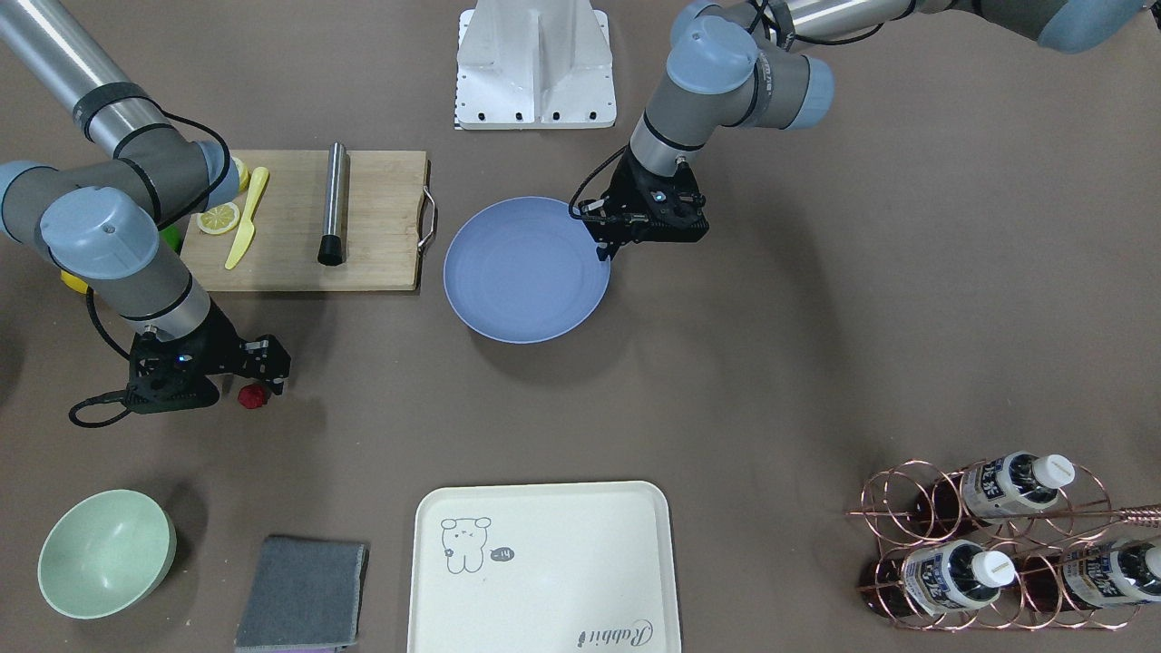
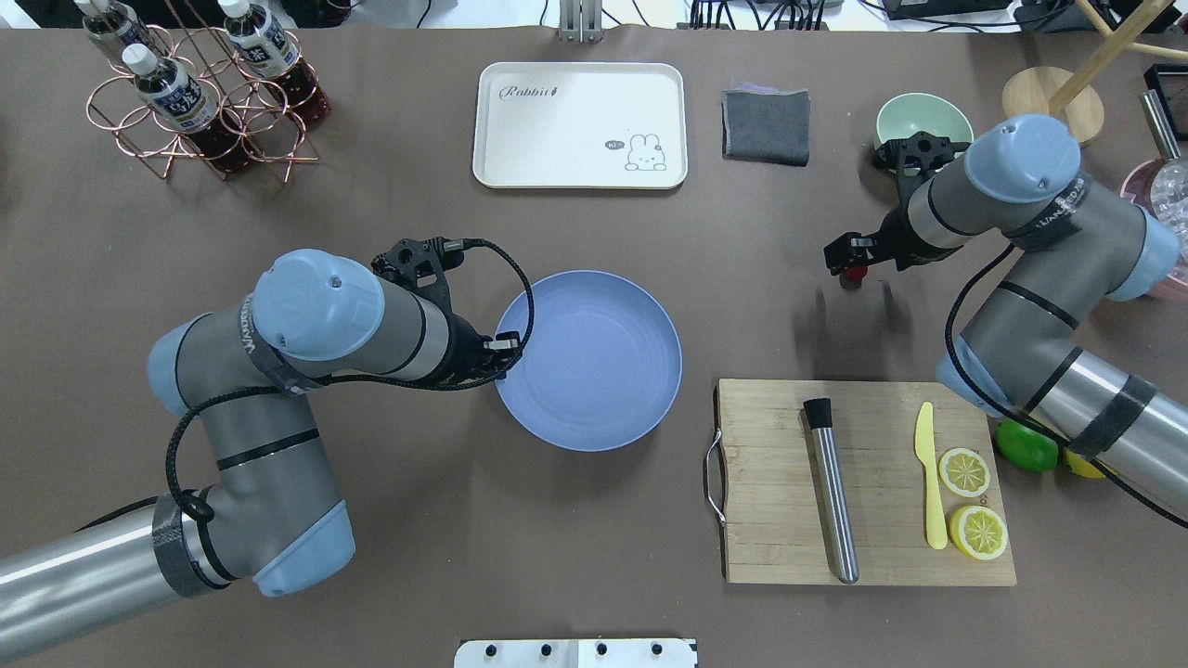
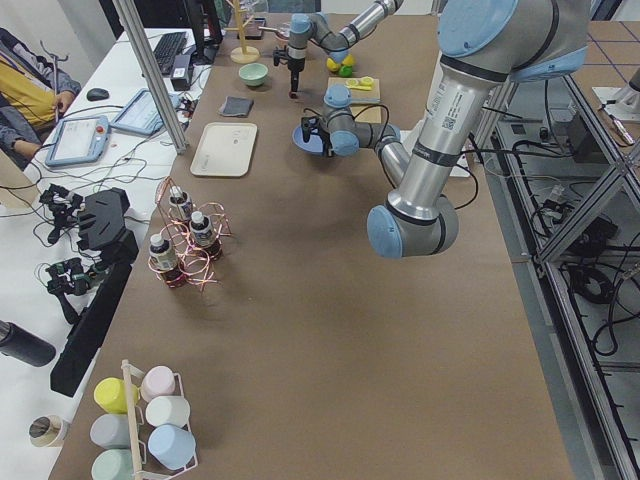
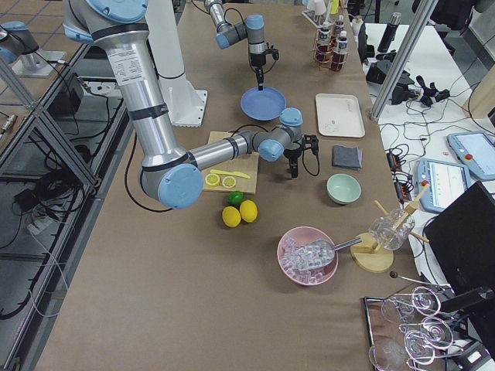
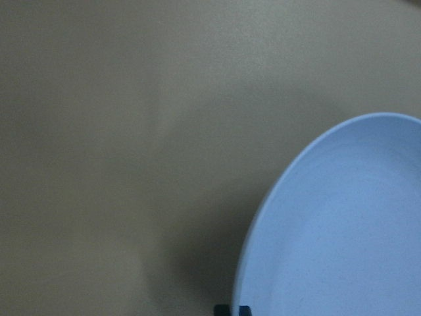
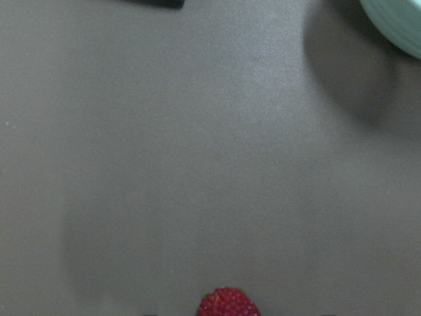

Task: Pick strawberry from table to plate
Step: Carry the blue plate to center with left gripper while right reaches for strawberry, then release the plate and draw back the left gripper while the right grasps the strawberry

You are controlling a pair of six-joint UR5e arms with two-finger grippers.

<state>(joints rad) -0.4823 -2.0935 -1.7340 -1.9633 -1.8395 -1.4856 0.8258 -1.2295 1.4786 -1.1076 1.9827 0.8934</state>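
The strawberry point(image 1: 253, 396) is a small dark-red berry lying on the brown table point(image 1: 816, 317). My right gripper point(image 1: 256, 388) points down over it, open, with one finger on each side. In the right wrist view the strawberry point(image 6: 229, 303) sits at the bottom edge with no pads touching it. The blue plate point(image 1: 526, 269) lies empty at the table's middle, well apart from the berry. My left gripper point(image 1: 605, 251) is shut on the plate's point(image 5: 342, 230) rim. In the overhead view the strawberry point(image 2: 852, 274) shows just under the right gripper point(image 2: 849, 264).
A wooden cutting board point(image 1: 381, 227) with a steel rod point(image 1: 335, 204), a yellow knife and lemon slices lies beside the plate. A mint bowl point(image 1: 106, 551), a grey cloth point(image 1: 302, 592), a cream tray point(image 1: 542, 567) and a bottle rack point(image 1: 998, 544) line the far edge.
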